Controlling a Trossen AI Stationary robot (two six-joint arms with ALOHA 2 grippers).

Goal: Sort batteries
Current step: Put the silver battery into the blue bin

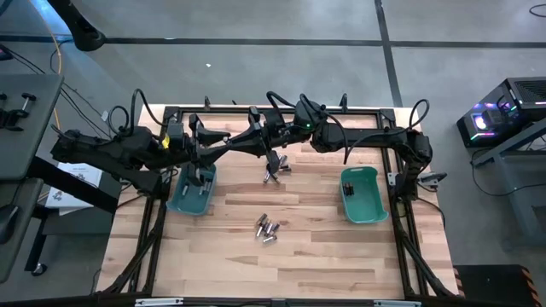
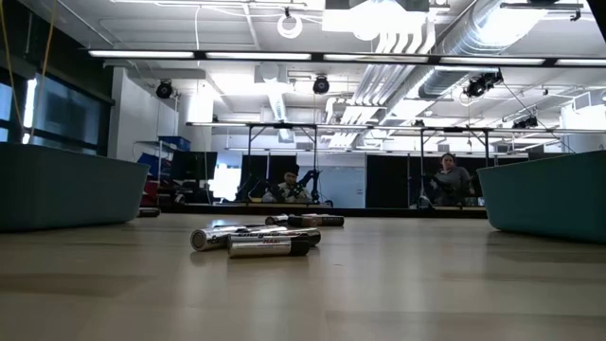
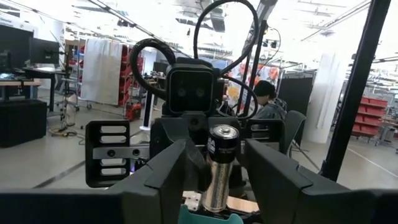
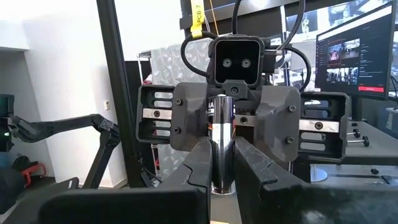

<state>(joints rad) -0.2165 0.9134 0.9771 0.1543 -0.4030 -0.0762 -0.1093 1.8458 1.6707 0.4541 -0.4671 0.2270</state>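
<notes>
One silvery battery [image 4: 222,134] with a dark top band [image 3: 222,142] stands upright in the air over the table's far middle. My right gripper [image 4: 222,171] is shut on it. My left gripper [image 3: 216,186] faces it from the left and is open, a finger on either side of the same battery with gaps showing. Several loose batteries [image 1: 267,228] lie on the wooden table, and a few more [image 1: 275,173] lie under the grippers. Silvery batteries lie in the left teal bin [image 1: 192,192] and dark ones in the right teal bin [image 1: 363,196]. My right gripper pinches the battery's lower half [image 4: 222,160] between its two fingers. The fingers come level from the table's right side and lie across the battery. The battery stands upright, lifted clear of the table, with its dark-banded top above the fingers.
The black frame rail [image 1: 281,109] runs along the table's far edge behind both arms. Bare wood lies between the two bins and toward the near edge. People sit in the room beyond the table [image 2: 453,178].
</notes>
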